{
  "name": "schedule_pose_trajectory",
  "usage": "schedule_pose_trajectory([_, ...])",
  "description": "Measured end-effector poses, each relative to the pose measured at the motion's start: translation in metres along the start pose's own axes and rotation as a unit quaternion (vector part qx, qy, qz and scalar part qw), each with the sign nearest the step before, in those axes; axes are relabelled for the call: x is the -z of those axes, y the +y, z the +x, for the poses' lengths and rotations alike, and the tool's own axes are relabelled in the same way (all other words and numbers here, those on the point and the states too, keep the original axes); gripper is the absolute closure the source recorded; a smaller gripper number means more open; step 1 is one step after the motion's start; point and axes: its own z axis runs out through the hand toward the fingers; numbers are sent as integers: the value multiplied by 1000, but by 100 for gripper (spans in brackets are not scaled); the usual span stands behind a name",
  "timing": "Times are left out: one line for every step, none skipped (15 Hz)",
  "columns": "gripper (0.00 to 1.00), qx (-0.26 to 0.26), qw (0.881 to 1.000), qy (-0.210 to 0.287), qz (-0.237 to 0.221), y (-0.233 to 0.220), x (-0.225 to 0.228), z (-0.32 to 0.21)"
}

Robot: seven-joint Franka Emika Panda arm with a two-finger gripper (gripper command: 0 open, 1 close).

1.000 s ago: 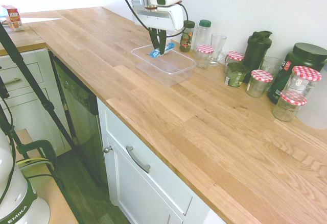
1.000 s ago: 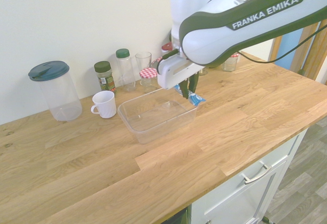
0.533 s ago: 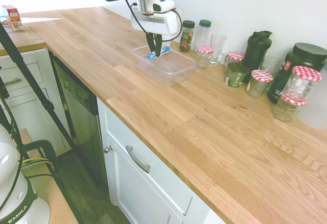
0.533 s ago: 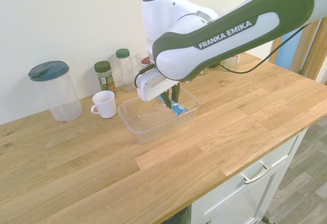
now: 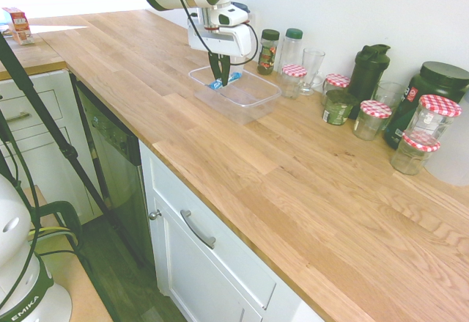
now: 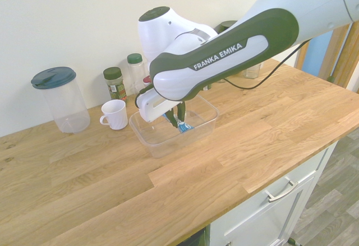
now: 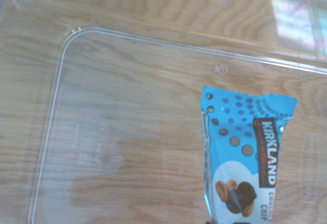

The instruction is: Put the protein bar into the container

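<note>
1. Nearest in the first exterior view are a white drawer front (image 5: 220,249) with a metal handle (image 5: 198,229) below the wooden tabletop (image 5: 308,190), and a dark dishwasher front (image 5: 117,168) beside them.
2. Further along the tabletop stands the container (image 5: 245,94) – a clear, shallow, lidless tub on the bare wood.
3. The end effector (image 5: 218,81) points steeply down into the container, its fingers clamped on the protein bar (image 5: 223,81); in the second exterior view the same grip shows at the end effector (image 6: 176,124) with the blue bar (image 6: 184,126) sticking out below.
4. The protein bar hangs inside the container's walls, over its floor. Whether its lower end touches the floor cannot be told.
5. The wrist view shows the bar (image 7: 248,157) close up – blue wrapper, dark dots, "KIRKLAND" print – over the clear floor of the container (image 7: 127,147), with the wood grain showing through.
6. Behind the container, near the wall, stand a spice jar (image 5: 269,50) with a dark green lid, a clear bottle (image 5: 292,49) with a green cap and a drinking glass (image 5: 312,69).
7. Further right are jars with red-checked lids (image 5: 374,119), a dark shaker bottle (image 5: 368,71) and a dark tub (image 5: 429,94).
8. The second exterior view also shows a white mug (image 6: 115,114) and a tall clear canister (image 6: 60,99) with a dark lid beside the container.
</note>
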Motion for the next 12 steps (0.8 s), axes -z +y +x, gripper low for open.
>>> schedule_pose_trajectory([100,0,1000,-2,-3,-1,-5,1])
schedule_pose_trajectory([100,-1,1000,-2,-4,-3,-9,2])
schedule_pose_trajectory([100,-1,1000,-2,-6,-3,-11,3])
schedule_pose_trajectory([100,-2,1000,-3,-7,-3,-14,4])
schedule_pose_trajectory([100,-3,1000,-3,-9,-3,-17,5])
schedule_pose_trajectory([100,-5,1000,-4,-11,-2,-20,7])
schedule_pose_trajectory([100,-6,1000,-4,-14,-1,-24,9])
schedule_pose_trajectory([100,-8,1000,-6,-17,-1,-29,10])
schedule_pose_trajectory([100,-9,1000,-7,-19,0,-34,12])
schedule_pose_trajectory([100,-10,1000,-9,-22,1,-41,13])
schedule_pose_trajectory([0,-10,1000,-10,-24,1,-47,13])
schedule_pose_trajectory([0,-13,1000,-12,-25,1,-51,14])
